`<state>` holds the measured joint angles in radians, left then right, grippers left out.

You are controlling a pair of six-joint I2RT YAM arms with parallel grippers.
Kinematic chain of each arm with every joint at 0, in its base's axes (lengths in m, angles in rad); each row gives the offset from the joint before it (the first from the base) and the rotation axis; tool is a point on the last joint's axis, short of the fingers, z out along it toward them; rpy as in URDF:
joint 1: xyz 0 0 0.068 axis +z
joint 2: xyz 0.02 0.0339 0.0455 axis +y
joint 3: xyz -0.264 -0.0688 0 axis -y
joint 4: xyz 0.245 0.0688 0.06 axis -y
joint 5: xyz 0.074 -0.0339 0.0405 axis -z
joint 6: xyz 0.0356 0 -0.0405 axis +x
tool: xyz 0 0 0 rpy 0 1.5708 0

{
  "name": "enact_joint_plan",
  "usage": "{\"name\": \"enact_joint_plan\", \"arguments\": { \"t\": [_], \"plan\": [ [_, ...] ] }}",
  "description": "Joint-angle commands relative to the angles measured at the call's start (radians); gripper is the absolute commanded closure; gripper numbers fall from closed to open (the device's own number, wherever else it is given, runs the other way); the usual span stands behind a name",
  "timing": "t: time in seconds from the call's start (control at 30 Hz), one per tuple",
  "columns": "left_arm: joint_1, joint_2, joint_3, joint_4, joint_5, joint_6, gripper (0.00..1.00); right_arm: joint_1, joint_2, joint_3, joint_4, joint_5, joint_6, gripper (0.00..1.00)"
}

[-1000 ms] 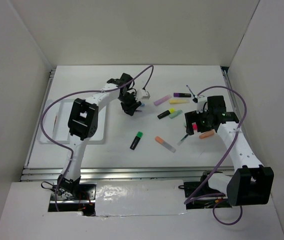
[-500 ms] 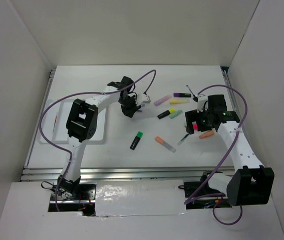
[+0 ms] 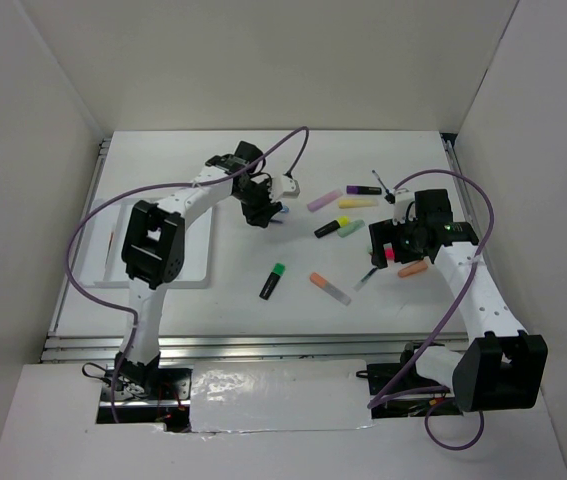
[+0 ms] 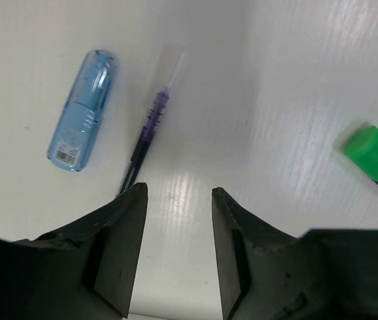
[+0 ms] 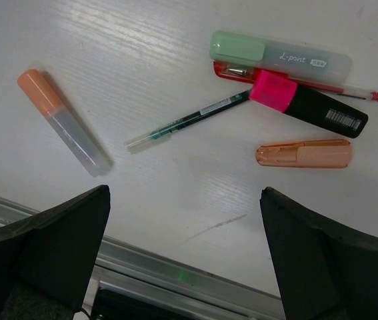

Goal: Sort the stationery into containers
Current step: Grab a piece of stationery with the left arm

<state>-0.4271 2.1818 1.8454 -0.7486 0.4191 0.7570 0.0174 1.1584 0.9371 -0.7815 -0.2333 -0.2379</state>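
Two hands hang over the white worktop (image 3: pixel 233 320), both released and holding nothing. The left hand (image 4: pixel 179 195) hovers with jaws parted over bare surface, near a thin purple pen (image 4: pixel 150 130) and a pale blue marker (image 4: pixel 81 110). A green-capped black highlighter (image 4: pixel 373 153) lies off to the side. The right hand (image 5: pixel 183 200) gapes wide above a mint highlighter (image 5: pixel 280 57), a red pen (image 5: pixel 349 90) and a pink-capped highlighter (image 5: pixel 309 103), all lying together. A thin green pen (image 5: pixel 187 121) reaches the pink cap, a peach highlighter (image 5: pixel 304 154) is near, and an orange-capped marker (image 5: pixel 64 122) is apart. The white tray (image 3: pixel 191 262) sits far left, well apart from these; its contents cannot be told.
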Motion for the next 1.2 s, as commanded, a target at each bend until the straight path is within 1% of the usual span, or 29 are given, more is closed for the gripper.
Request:
{"name": "enact_joint_plan", "arguments": {
  "t": [0.0,0.2,0.33,0.53,0.63,0.67,0.73,0.77,0.83,0.87,0.93,0.97,1.03,1.17],
  "plan": [
    [0.017,0.03,0.051,0.046,0.046,-0.002,0.44,0.007,-0.002,0.04,-0.019,-0.005,-0.015,0.0],
    [0.017,0.097,0.08,0.094,0.023,-0.013,0.43,0.006,-0.005,0.023,-0.015,0.0,-0.011,0.0],
    [0.017,0.139,0.104,0.069,0.02,0.002,0.43,0.007,-0.006,0.017,-0.016,0.005,-0.012,0.0],
    [0.019,0.165,0.086,0.045,0.01,0.007,0.45,0.007,-0.014,0.016,-0.021,0.009,-0.02,0.0],
    [0.019,0.159,0.068,0.008,0.023,0.016,0.51,0.007,-0.02,0.02,-0.027,0.009,-0.024,0.0],
    [0.019,0.154,0.057,0.005,0.027,0.015,0.57,0.007,-0.02,0.022,-0.028,0.009,-0.027,0.0],
    [0.014,0.131,0.014,-0.005,0.029,0.013,0.63,0.007,-0.023,0.023,-0.028,0.011,-0.032,0.0],
    [0.011,0.121,-0.006,-0.006,0.023,0.015,0.68,0.007,-0.023,0.025,-0.033,0.012,-0.037,0.0],
    [-0.002,0.076,-0.079,0.014,0.003,0.004,0.75,0.007,-0.022,0.026,-0.038,0.009,-0.064,0.0],
    [-0.007,0.059,-0.133,0.026,-0.006,-0.004,0.82,0.007,-0.017,0.029,-0.045,0.008,-0.08,0.0],
    [-0.021,0.003,-0.179,0.057,-0.022,-0.031,0.87,0.009,-0.011,0.035,-0.064,-0.003,-0.148,0.0],
    [-0.024,-0.032,-0.208,0.061,-0.016,-0.044,0.93,0.01,-0.005,0.038,-0.07,-0.003,-0.203,0.01],
    [-0.024,-0.068,-0.222,0.049,0.02,-0.08,1.0,0.013,0.0,0.046,-0.078,-0.008,-0.268,0.01],
    [-0.022,-0.171,-0.207,0.003,0.098,-0.154,1.0,0.024,0.014,0.063,-0.096,-0.052,-0.455,0.05]
  ]
}}
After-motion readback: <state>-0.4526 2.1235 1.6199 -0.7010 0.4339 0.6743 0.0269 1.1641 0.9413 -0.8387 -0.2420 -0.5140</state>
